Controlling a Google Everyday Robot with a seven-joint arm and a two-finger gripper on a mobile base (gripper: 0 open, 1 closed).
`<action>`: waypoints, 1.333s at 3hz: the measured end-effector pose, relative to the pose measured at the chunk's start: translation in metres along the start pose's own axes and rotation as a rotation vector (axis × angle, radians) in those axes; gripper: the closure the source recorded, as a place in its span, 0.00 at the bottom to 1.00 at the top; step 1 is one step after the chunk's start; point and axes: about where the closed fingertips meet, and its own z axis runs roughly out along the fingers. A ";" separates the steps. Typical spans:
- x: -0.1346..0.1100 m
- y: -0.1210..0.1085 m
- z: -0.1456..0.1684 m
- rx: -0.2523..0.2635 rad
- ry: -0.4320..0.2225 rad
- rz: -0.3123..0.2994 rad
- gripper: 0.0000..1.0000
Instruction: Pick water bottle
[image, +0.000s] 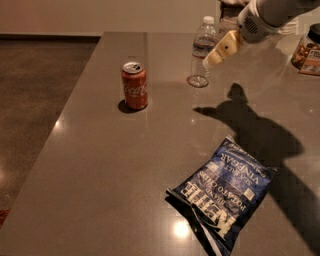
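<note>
As far as I can make out from my spot, gripper (212, 59): up in the air over the far right part of the table (100, 165), cream-coloured, angled down and to the left off a white-grey arm (272, 15) that comes in from the top right corner.
Gripper state: honestly can't tell if it's open or closed from this angle, not gonna guess.
Bottle (201, 47): upright, right at the gripper's tip, on the tip's left as I look at it. Clear, ribbed, white cap, bluish-white label band.
Contact: the tip overlaps the bottle's right edge at about label height. Touching or just in front of it, I can't say.
Bottle base: down on the table, not lifted.
Can (134, 85): orange-red Coke can, upright, well off to the gripper's left and a bit nearer to me. Shorter than the bottle and well apart from it.
Chip bag (225, 192): blue with white lettering, lying flat, pretty much straight toward me from the gripper and well away from it. Nowhere near the bottle or the can either.
Shadow (250, 125): the arm's dark shape on the tabletop, between the gripper and the bag, running off to the right edge.
Jar (307, 47): off to the gripper's right at the edge of view, dark lid, brownish stuff inside, partly cut off.
Table surface: grey-brown, glossy, a few bright light spots.
Floor (40, 90): dark, beyond the table's left edge, far from the gripper.
</note>
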 end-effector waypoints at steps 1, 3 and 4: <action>-0.024 -0.003 0.016 0.013 -0.040 0.032 0.00; -0.060 -0.003 0.047 0.004 -0.113 0.064 0.00; -0.069 -0.005 0.061 -0.011 -0.136 0.080 0.03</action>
